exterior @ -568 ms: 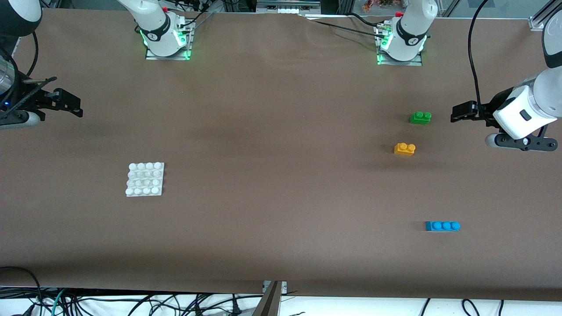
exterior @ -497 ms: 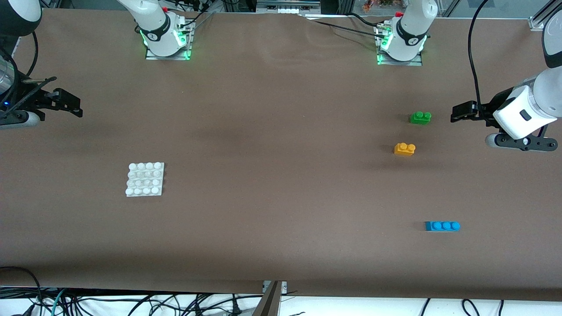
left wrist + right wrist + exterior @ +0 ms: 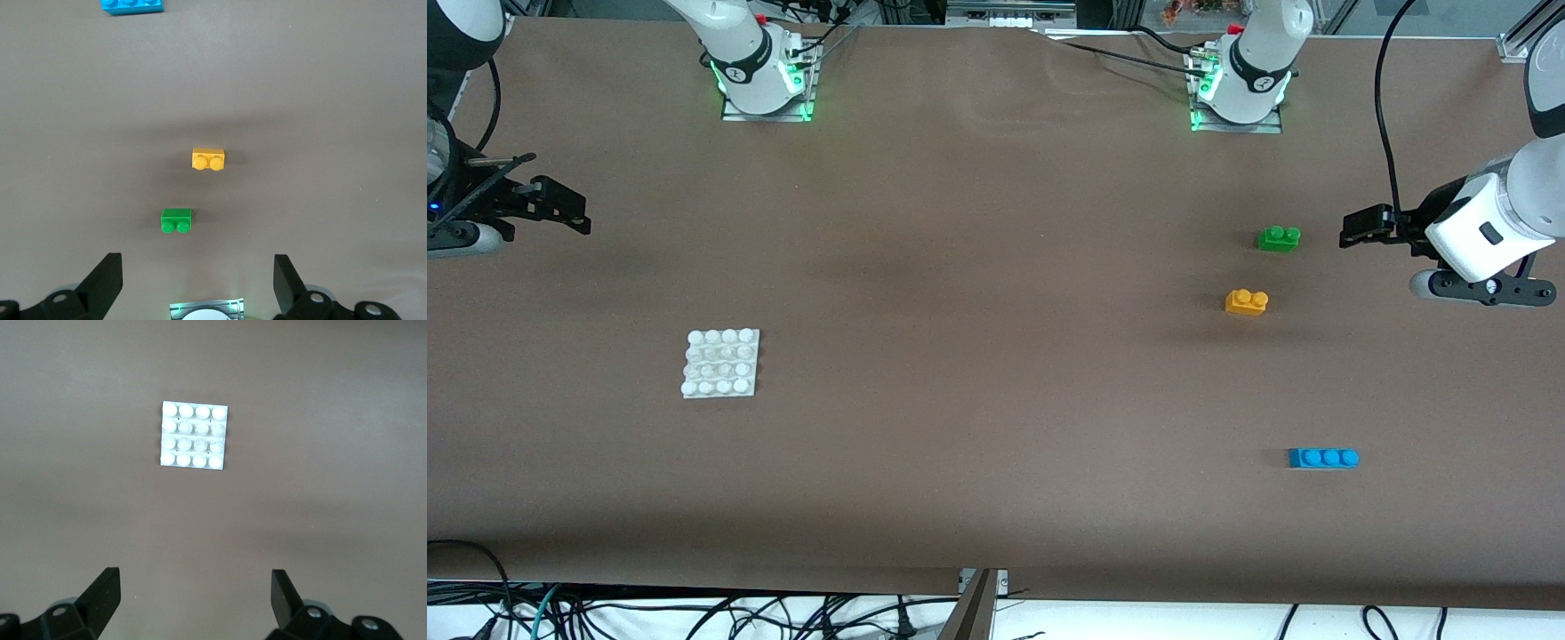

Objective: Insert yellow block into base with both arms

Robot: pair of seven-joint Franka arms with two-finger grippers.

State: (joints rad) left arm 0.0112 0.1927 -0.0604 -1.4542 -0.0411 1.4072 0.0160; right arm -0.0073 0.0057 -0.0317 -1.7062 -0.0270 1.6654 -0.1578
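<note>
Front view: the yellow block [image 3: 1247,302] sits on the table [image 3: 996,267] toward the left arm's end, nearer the camera than the green brick [image 3: 1279,238] and farther than the blue brick [image 3: 1323,458]. The base [image 3: 721,363] lies toward the right arm's end. The left gripper [image 3: 1360,227] hangs over the table top, the right gripper [image 3: 560,206] likewise, its arm partly cut off.

Left wrist view: the left gripper's fingers [image 3: 107,280] are spread wide, empty; the blue brick is cut off at the frame edge.

Right wrist view: the right gripper's fingers [image 3: 103,593] gape, holding nothing, over bare table short of the base.
</note>
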